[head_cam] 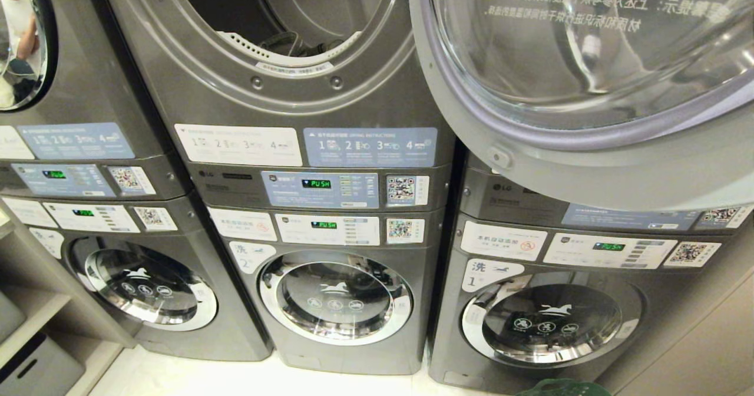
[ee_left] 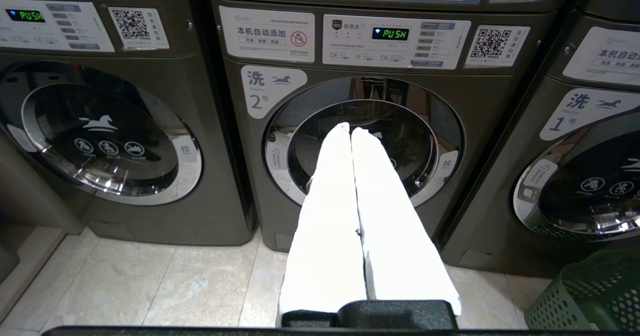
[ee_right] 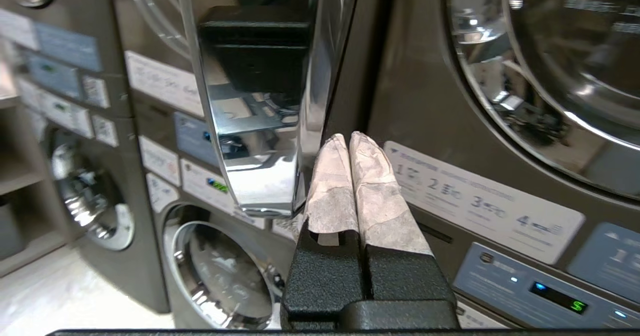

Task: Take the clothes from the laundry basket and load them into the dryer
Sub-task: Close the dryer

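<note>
The upper middle dryer (head_cam: 283, 25) stands open, its round glass door (head_cam: 589, 89) swung out to the right. Some dark cloth (head_cam: 291, 45) lies low in the drum. Only the rim of the green laundry basket (head_cam: 562, 388) shows at the floor; the left wrist view has it (ee_left: 590, 296) by washer 1, its inside hidden. My right gripper (ee_right: 348, 137) is shut and empty, raised beside the chrome edge of the open door (ee_right: 250, 126). My left gripper (ee_left: 351, 128) is shut and empty, held low and pointing at washer 2 (ee_left: 365, 141). Neither arm shows in the head view.
Three stacks of grey machines fill the wall, washers (head_cam: 336, 296) below with doors shut. The open dryer door overhangs the right stack. Shelving with a grey bin (head_cam: 35, 366) stands at the left. Pale tiled floor (ee_left: 150, 286) lies before the machines.
</note>
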Controlling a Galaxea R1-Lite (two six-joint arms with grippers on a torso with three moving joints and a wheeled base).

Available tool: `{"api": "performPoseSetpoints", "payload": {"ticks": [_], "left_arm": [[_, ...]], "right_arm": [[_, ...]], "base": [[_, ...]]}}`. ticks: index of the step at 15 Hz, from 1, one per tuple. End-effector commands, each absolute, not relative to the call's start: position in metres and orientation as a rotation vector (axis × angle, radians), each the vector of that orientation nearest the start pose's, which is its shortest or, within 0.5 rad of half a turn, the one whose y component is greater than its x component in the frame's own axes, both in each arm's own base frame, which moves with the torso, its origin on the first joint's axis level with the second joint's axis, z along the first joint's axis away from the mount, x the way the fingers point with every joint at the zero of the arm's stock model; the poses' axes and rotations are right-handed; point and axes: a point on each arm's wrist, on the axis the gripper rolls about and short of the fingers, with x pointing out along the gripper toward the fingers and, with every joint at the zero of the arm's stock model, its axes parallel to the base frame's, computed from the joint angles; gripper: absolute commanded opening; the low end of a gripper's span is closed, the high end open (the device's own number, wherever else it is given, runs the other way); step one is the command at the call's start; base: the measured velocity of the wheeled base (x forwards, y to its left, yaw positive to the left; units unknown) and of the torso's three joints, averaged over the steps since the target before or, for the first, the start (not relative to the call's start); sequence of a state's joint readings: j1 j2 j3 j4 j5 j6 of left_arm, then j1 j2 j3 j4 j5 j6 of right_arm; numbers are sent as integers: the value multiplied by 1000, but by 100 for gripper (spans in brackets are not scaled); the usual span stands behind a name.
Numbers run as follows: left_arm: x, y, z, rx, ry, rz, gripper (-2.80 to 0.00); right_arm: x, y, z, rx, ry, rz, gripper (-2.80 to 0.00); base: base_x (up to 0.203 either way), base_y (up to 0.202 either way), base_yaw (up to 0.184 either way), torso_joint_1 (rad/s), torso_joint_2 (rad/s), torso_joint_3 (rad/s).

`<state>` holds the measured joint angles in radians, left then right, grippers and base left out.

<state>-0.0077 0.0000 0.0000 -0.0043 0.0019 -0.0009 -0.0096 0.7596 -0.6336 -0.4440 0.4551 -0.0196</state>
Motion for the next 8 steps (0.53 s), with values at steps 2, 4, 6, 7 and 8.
{"api": "performPoseSetpoints", "payload": {"ticks": [2, 4, 6, 7, 8], "left_arm": [[-23, 0, 76, -2, -5, -5, -280], [-23, 0, 76, 0, -5, -5, -280], [-23, 0, 76, -1, -5, -6, -280], [-23, 0, 76, -2, -5, -5, -280], [-23, 0, 76, 0, -5, -6, -280]], "right_arm": [[63, 11, 289, -103, -304, 527, -280], [63, 12, 289, -111, -303, 584, -280], [66, 13, 289, -114, -292, 620, -280], [70, 13, 291, -117, -288, 632, -280], [76, 13, 294, -118, -287, 640, -280]], "base": [[0, 0, 0, 0, 0, 0], [0, 0, 0, 0, 0, 0], [0, 0, 0, 0, 0, 0], [0, 0, 0, 0, 0, 0], [0, 0, 0, 0, 0, 0]]}}
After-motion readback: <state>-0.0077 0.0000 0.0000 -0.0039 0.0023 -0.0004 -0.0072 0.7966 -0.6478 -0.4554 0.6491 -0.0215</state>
